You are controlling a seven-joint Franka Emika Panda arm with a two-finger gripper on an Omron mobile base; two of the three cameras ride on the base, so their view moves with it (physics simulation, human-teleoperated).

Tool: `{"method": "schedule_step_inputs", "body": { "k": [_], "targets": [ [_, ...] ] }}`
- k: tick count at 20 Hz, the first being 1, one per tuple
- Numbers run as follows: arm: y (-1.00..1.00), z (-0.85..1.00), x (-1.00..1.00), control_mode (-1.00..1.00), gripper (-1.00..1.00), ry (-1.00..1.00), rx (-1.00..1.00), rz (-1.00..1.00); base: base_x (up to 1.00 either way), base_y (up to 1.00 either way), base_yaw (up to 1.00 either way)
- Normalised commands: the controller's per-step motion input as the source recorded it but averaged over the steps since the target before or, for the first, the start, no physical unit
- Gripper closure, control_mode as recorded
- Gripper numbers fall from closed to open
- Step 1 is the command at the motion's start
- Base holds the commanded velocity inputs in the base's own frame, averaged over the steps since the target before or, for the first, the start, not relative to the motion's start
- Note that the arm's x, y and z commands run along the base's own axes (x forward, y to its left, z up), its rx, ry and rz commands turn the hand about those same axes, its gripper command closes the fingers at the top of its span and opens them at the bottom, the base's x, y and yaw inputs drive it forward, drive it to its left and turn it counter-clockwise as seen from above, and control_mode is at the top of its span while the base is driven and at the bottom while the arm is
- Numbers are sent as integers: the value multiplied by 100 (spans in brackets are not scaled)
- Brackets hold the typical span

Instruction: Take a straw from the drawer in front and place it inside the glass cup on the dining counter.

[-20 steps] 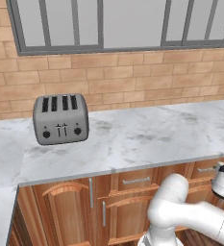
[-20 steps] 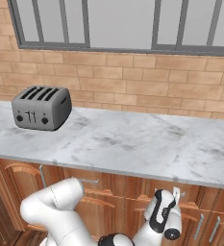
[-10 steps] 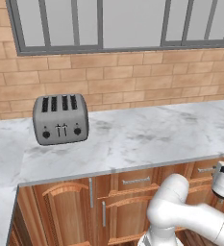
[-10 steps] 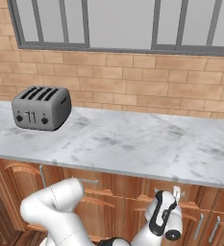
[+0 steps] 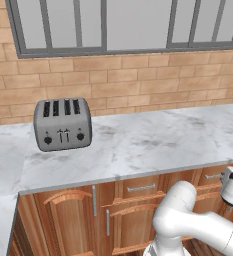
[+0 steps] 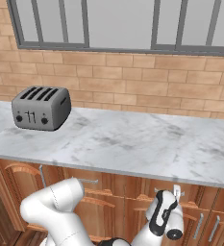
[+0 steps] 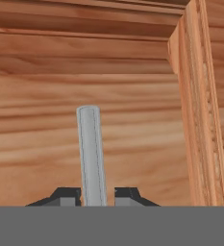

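- Your dark two-finger claw (image 7: pixel 97 196) has its two tips standing either side of the silver bar handle (image 7: pixel 90 153). The bar runs up between them toward 12 o'clock in the hand view. A thin gap shows on each side, so you cannot tell whether the grip has seated.
- From the right base view, the claw (image 6: pixel 177 192) sits low against the cabinet fronts, just under the overhanging edge of the white grey-veined marble worktop (image 6: pixel 132 144).
- Behind the bar is the recessed panel front of the medium-brown wooden drawer (image 7: pixel 41 144). Its raised frame runs down at 3 o'clock and across at 12 o'clock.
- The step in hand looks like taking hold of the handle to pull the drawer open. Let both tips touch the bar before you pull.
- Keep the bar centred between the tips, so neither one slides off.
- Pull straight back, square to the drawer front. A skewed pull could bind the drawer or twist the bar out of the grip.
- The drawer looks shut, so the thin pinkish straw is presumably inside it, beyond the panel ahead of the claw.
- Farther out, the grey four-slot metal toaster (image 6: pixel 40 107) stands on the worktop at about 10 o'clock from the claw, well apart.
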Motion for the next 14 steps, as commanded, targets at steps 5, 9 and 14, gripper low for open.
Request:
{"method": "schedule_step_inputs", "body": {
  "k": [5, 9, 14],
  "targets": [
    [0, -18, 13, -100, 100, -2, 0, 0, 0, 0, 0],
    [0, -17, 6, -100, 100, -3, 0, 0, 0, 0, 0],
    [0, -18, 0, -100, 100, -4, 0, 0, 0, 0, 0]
  ]
}}
